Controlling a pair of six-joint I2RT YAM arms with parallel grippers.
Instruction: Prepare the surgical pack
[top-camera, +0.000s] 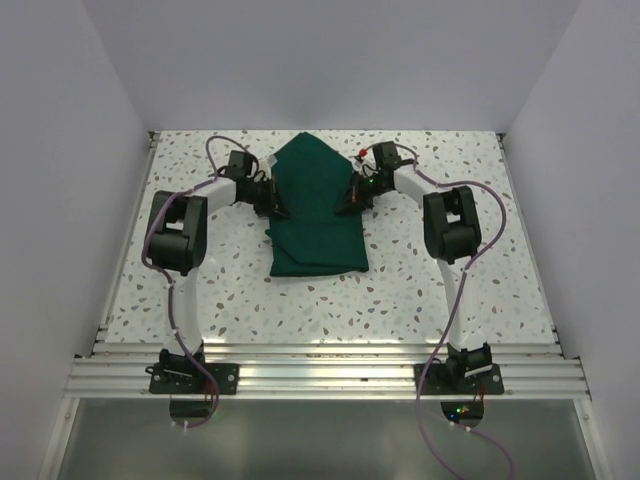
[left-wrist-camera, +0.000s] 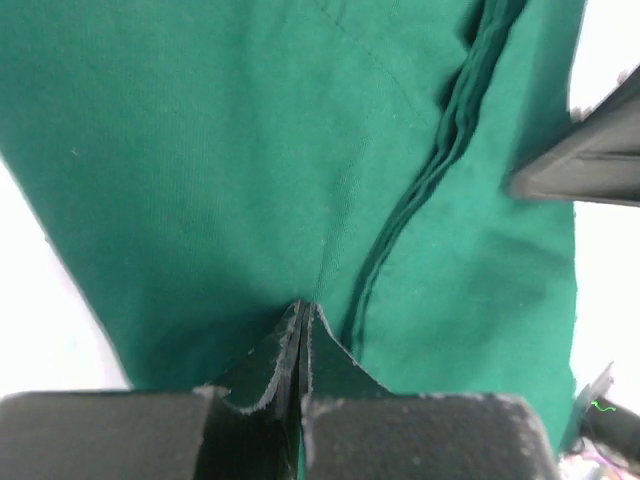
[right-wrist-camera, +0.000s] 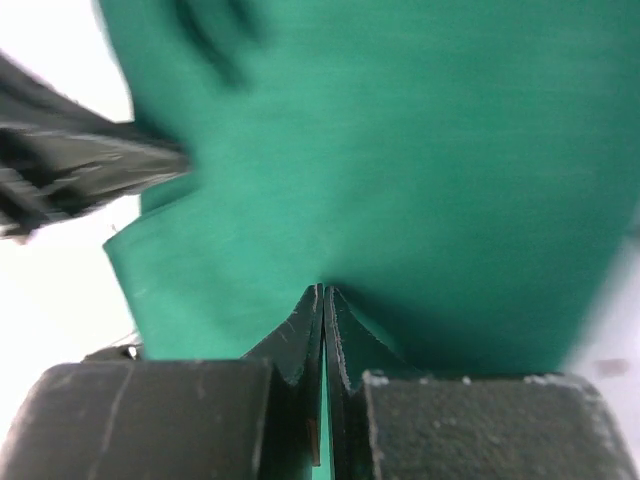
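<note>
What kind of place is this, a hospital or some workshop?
Most likely a robotics test booth, not a hospital: plain white walls box in a speckled white tabletop, and two white-and-black robot arms, bolted to a ribbed aluminium rail, grip a folded dark green cloth drape.

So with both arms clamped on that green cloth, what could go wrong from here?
1. The left jaws and the right jaws are each shut on only a thin pinch of the green drape, at opposite sides. An uneven pull might slip one pinch free.
2. The stacked fold edges look loose, so lifting could let the layers fall open.
</note>
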